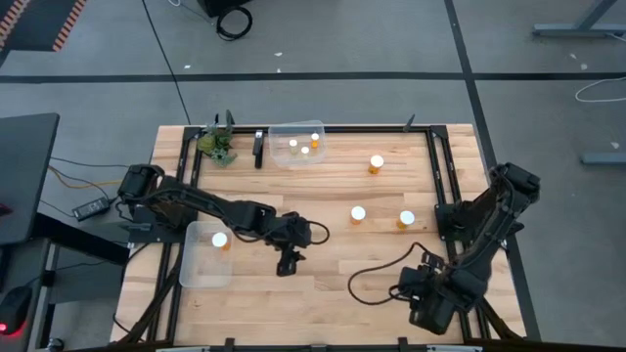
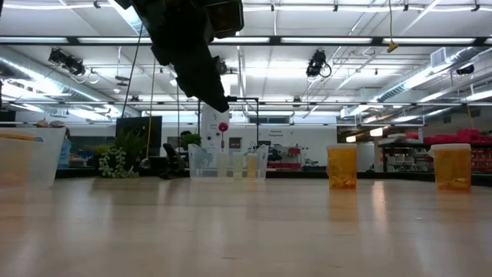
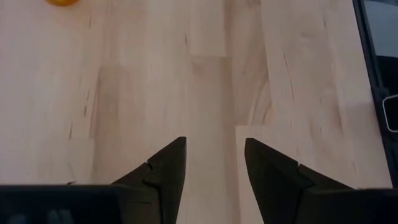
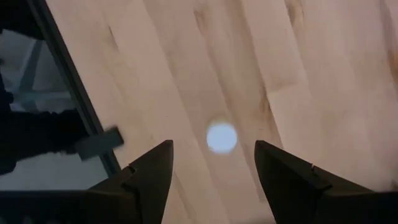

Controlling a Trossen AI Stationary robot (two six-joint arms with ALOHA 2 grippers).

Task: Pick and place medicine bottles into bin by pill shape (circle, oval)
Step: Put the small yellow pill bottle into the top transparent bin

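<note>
Four amber medicine bottles with white caps stand on the wood: one far right of centre [image 1: 376, 163], two mid-table [image 1: 358, 214] [image 1: 406, 219], one under my right gripper. Another bottle [image 1: 221, 241] sits in the clear bin [image 1: 201, 269] at the left, and several more sit in the clear bin [image 1: 296, 144] at the far edge. My left gripper [image 1: 287, 266] [image 3: 214, 165] hangs open over bare wood just right of the left bin, nothing between its fingers. Close to the near right corner, my right gripper [image 1: 419, 298] [image 4: 214, 168] is open too, pointing down at a white-capped bottle.
A small green plant [image 1: 219, 145] and a dark upright block [image 1: 258, 147] stand at the far edge left of the far bin. Black rails [image 1: 442, 176] run along the table's sides. A black cable [image 1: 377, 274] loops over the near right wood.
</note>
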